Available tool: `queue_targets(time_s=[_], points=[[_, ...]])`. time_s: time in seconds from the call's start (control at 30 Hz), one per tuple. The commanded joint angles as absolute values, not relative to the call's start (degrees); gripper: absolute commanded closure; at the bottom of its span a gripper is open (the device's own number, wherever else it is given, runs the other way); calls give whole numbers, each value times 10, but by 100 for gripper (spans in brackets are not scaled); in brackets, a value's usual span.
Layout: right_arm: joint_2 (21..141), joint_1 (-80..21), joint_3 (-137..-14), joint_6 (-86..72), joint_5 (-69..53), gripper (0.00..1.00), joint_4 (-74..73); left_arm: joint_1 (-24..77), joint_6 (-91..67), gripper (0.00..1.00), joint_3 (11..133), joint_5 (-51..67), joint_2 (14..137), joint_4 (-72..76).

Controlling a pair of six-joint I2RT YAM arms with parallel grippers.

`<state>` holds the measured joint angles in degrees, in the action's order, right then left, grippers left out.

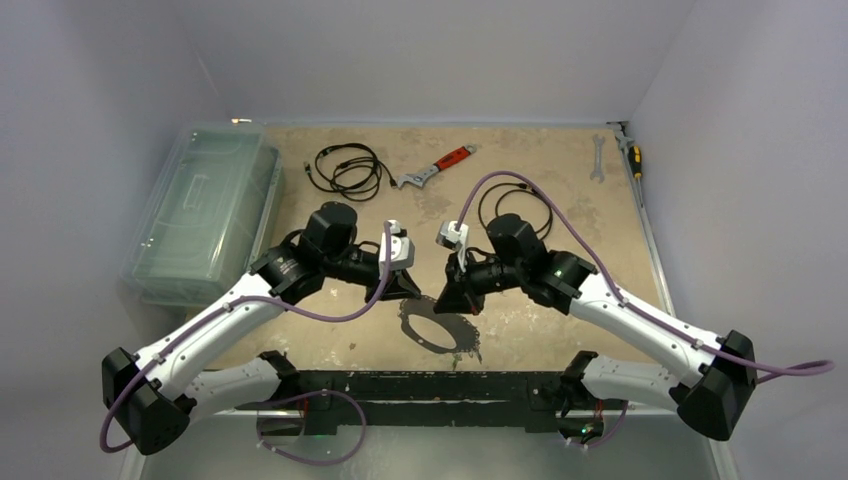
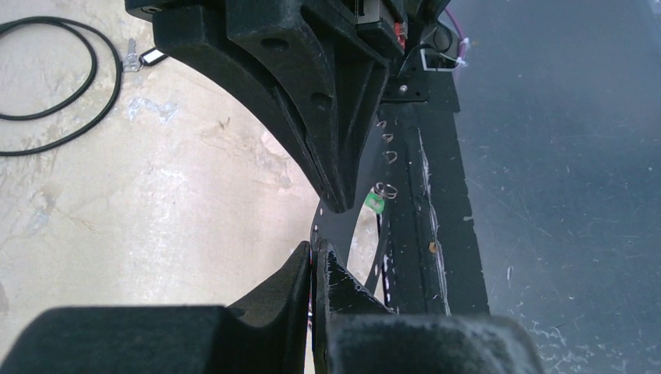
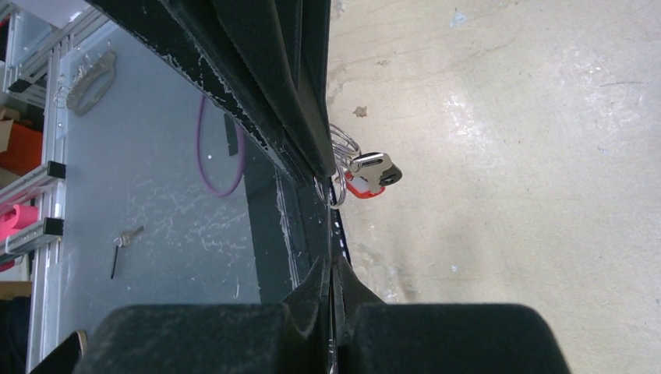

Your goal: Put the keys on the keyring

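Top external: left gripper (image 1: 406,291) and right gripper (image 1: 452,303) pinch keyring (image 1: 440,347), long axis left-right.

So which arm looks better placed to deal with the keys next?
Probably the right gripper: keys hang just past its tips, beside the ring. The left gripper just pinches the ring.
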<state>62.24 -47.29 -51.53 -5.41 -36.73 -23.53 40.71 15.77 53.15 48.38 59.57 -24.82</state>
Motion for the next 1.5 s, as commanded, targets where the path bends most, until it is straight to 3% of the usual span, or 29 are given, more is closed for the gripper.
queue_targets(time_s=[0.0, 0.23, 0.4, 0.73, 0.93, 1.23, 1.47], points=[[636, -474, -515, -63, -358, 100, -274, 402, 188, 100, 522, 449, 587, -217], [663, -474, -519, -67, -361, 99, -264, 402, 170, 100, 480, 479, 582, -156], [666, -474, -515, -70, -348, 58, -236, 402, 129, 100, 423, 452, 569, -92], [666, -474, -468, -73, -305, 32, -120, 402, 64, 100, 423, 378, 591, -87], [623, -474, -416, -99, -245, 30, -9, 402, 9, 100, 433, 371, 584, -93], [512, -475, -203, -83, -209, 31, 336, 402, -28, 100, 425, 372, 574, -89], [536, -482, -142, -70, -233, 36, 530, 402, -36, 100, 431, 380, 583, -82]])
